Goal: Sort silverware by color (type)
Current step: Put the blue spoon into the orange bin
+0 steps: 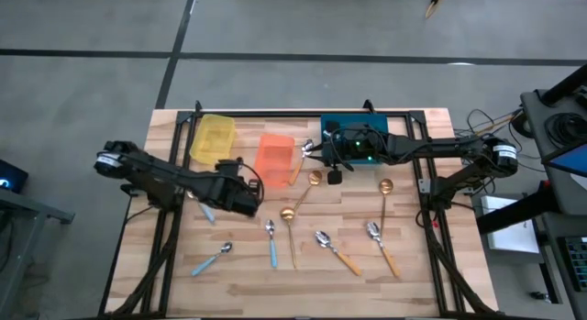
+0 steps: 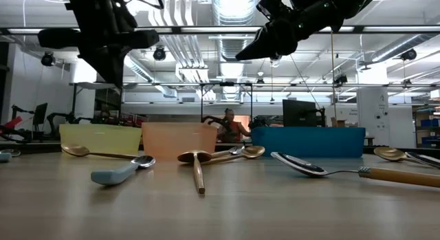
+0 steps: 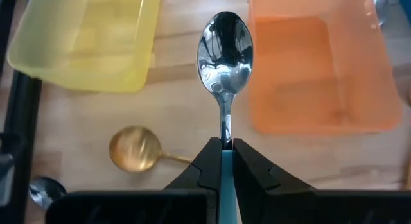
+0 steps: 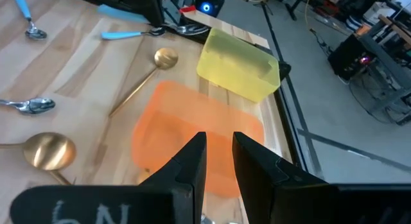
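A blue-handled spoon is gripped by its handle in the clenched fingers of the left gripper, bowl forward, held above the table between the yellow bin and the orange bin. For a clean drop, the spoon is best carried across the orange bin to the blue bin just beyond it and released low, only once the whole spoon is inside the rim. The left arm is stretched low and diagonally towards the orange bin, while the right gripper hovers over the orange bin's blue-bin side, fingers slightly apart and grasping nothing visible.
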